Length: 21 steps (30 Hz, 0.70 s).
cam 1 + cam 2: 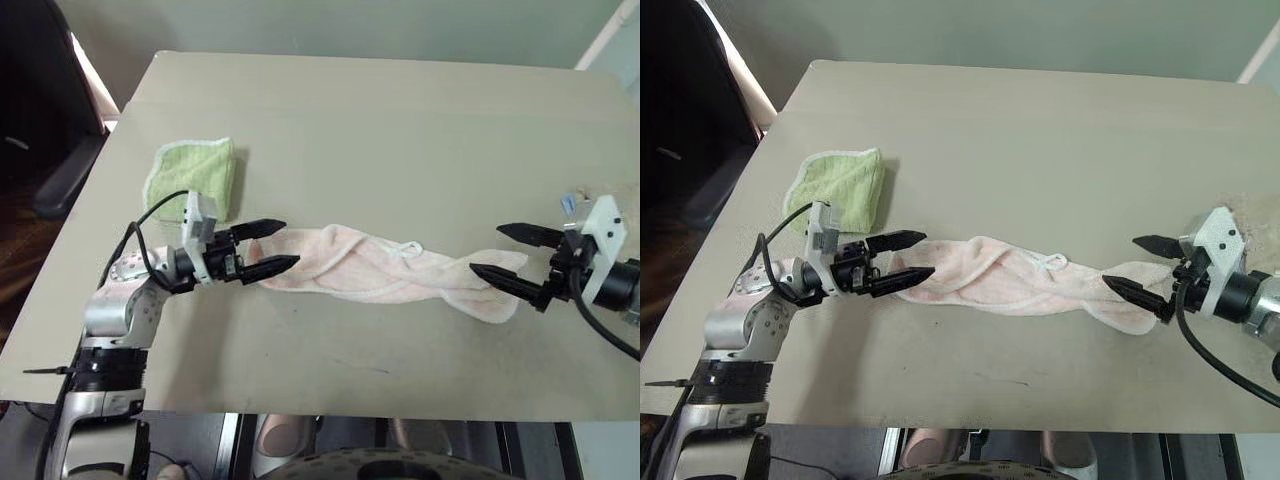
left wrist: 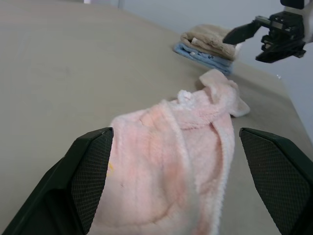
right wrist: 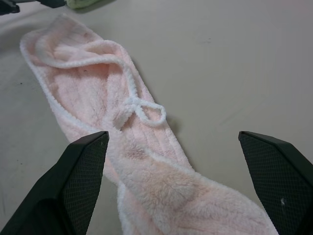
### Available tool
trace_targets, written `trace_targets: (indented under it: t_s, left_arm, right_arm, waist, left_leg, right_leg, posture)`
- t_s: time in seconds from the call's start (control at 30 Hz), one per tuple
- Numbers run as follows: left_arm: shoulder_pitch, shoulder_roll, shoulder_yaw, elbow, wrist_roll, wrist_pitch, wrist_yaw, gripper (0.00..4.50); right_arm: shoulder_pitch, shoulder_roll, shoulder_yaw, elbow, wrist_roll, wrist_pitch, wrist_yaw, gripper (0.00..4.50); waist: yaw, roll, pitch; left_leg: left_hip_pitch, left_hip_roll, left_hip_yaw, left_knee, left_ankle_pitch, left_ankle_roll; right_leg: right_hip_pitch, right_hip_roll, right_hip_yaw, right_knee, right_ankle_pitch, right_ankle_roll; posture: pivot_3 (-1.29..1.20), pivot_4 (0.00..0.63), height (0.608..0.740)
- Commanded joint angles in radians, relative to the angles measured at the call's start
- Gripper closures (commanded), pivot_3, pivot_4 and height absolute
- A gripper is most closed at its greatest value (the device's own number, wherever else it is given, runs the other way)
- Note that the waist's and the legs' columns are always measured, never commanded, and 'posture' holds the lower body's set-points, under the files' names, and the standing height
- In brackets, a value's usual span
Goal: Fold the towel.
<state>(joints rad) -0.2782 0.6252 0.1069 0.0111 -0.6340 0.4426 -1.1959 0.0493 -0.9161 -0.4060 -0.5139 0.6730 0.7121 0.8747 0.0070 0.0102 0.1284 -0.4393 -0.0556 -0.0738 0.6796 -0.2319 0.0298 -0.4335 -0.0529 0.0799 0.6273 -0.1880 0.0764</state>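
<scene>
Both grippers gape empty: left gripper [image 1: 268, 247] and right gripper [image 1: 512, 253] flank the twisted towel [image 1: 380, 272], centre frame. Best pinch each end's corners squarely before lifting.

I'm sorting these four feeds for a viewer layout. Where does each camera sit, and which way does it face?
Left eye view: head, looking down on the table; both arms show, left gripper, right gripper.
Right eye view: same head, same scene.
Left wrist view: along its open fingers toward the far right gripper.
Right wrist view: along its own open fingers.
All share the towel.
</scene>
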Motion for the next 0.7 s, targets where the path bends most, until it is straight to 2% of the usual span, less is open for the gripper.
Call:
trace_targets:
  t_s: [0.03, 0.3, 0.4, 0.63, 0.7]
  left_arm:
    - [-0.002, 0.006, 0.021, -0.071, -0.031, 0.021, 0.013, 0.05]
    - [0.004, -0.016, 0.013, -0.121, -0.055, 0.06, 0.039, 0.05]
    - [-0.008, -0.042, -0.012, -0.114, -0.041, 0.048, 0.049, 0.05]
    - [-0.029, -0.079, -0.039, -0.112, -0.034, 0.051, 0.065, 0.05]
    - [-0.041, -0.084, -0.042, -0.085, -0.021, 0.027, 0.056, 0.05]
  right_arm:
    - [-0.017, -0.013, -0.021, -0.011, 0.006, -0.019, 0.008, 0.0]
    - [0.008, -0.04, -0.024, 0.022, -0.055, -0.032, 0.01, 0.0]
    - [-0.027, -0.077, -0.023, 0.106, -0.073, -0.017, 0.019, 0.0]
    - [-0.132, -0.143, 0.118, 0.285, -0.196, -0.087, 0.059, 0.0]
    - [-0.262, -0.141, 0.221, 0.402, -0.261, -0.104, 0.072, 0.0]
  waist:
    - [0.0, 0.0, 0.0]
    - [0.0, 0.0, 0.0]
    - [0.0, 0.0, 0.0]
    - [-0.001, 0.0, 0.0]
    - [-0.006, 0.0, 0.0]
  left_leg:
    - [0.0, 0.0, 0.0, 0.0, 0.0, 0.0]
    - [0.0, 0.0, 0.0, 0.0, 0.0, 0.0]
    - [0.001, 0.0, 0.0, 0.0, 0.0, 0.0]
    - [0.001, 0.0, 0.0, 0.0, 0.001, 0.0]
    - [0.002, 0.0, 0.0, 0.0, 0.001, 0.0]
  right_leg:
    - [0.0, 0.0, 0.0, 0.0, 0.0, 0.0]
    - [0.0, 0.0, 0.0, 0.001, 0.0, 0.0]
    - [0.0, 0.0, 0.0, 0.001, 0.0, -0.001]
    - [0.001, -0.001, 0.0, 0.001, 0.002, -0.001]
    - [0.001, -0.001, 0.0, 0.002, 0.002, -0.001]
  posture:
    - [0.0, 0.15, 0.728]
    - [0.0, 0.15, 0.728]
    - [0.0, 0.15, 0.728]
    - [0.0, 0.15, 0.728]
    - [0.0, 0.15, 0.728]
